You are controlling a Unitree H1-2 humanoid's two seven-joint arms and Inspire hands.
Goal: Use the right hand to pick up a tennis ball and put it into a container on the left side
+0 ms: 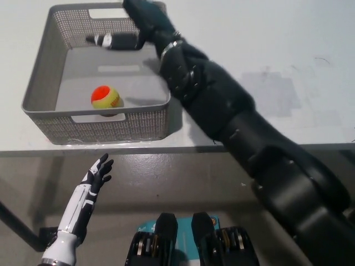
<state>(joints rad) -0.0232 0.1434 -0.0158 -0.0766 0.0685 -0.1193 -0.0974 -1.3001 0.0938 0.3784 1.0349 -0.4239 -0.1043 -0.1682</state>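
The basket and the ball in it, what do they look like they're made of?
The basket looks like grey perforated metal or stiff plastic mesh with a matte finish: fine holes cover its walls and it has cut-out handles. The ball looks like a felt-covered tennis ball, fuzzy and dull, orange and yellow-green.

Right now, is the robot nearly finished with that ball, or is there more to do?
Nearly finished. The tennis ball lies inside the grey basket on the left. The black right hand is open, holding nothing, above the far rim. The white left hand rests below the table edge. Nothing obvious remains.
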